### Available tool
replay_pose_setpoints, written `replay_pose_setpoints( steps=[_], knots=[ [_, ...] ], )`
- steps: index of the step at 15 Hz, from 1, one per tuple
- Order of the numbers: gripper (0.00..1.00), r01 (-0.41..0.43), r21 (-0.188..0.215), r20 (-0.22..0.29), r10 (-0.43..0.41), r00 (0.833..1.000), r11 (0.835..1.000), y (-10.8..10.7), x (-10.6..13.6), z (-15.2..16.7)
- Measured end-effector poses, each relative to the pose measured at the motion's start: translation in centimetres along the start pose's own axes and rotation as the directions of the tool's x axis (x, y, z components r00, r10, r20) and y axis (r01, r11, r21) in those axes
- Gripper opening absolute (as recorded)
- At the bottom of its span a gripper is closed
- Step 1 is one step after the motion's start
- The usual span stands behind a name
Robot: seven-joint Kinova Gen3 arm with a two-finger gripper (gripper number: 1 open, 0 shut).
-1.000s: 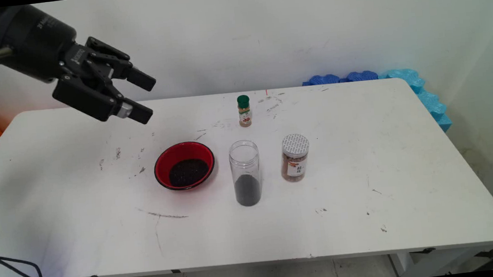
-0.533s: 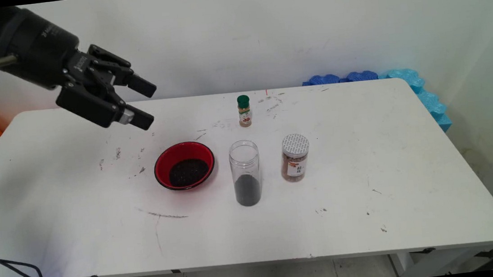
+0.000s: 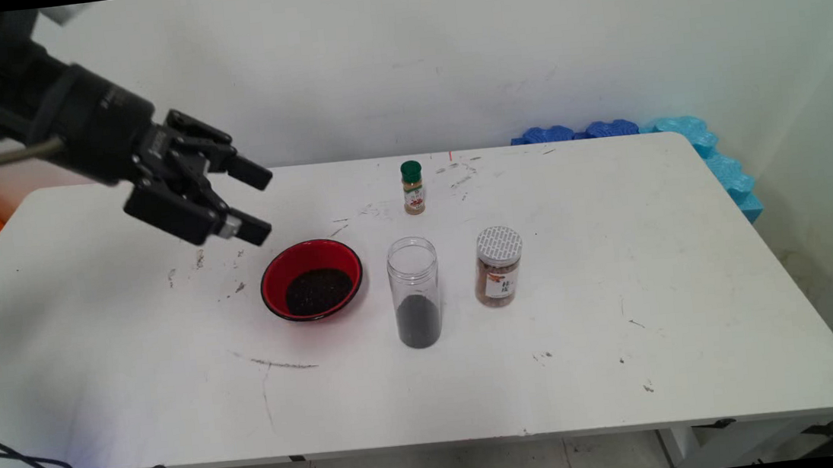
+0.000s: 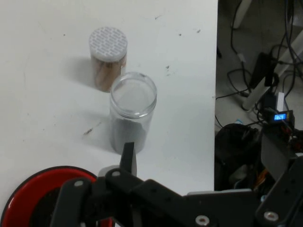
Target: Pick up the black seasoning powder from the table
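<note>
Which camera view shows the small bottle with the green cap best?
The main view: the green-capped bottle stands upright and unobstructed near the table's far edge. The hand view does not include it at all.

Plastics and a scuffed matt worktop

The worktop looks smooth, matt white, scuffed with dark marks. The red bowl is glossy. The open jar is clear plastic; the lidded jar has a patterned matt cap. The gripper is matt black.
</note>
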Motion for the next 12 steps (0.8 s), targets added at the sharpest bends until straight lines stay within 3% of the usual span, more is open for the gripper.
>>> replay_pose_setpoints(
  steps=[12],
  knots=[
    [1.0, -0.067, 0.059, -0.027, 0.068, 0.997, 0.996, -2.0, -4.9, 8.5]
  ],
)
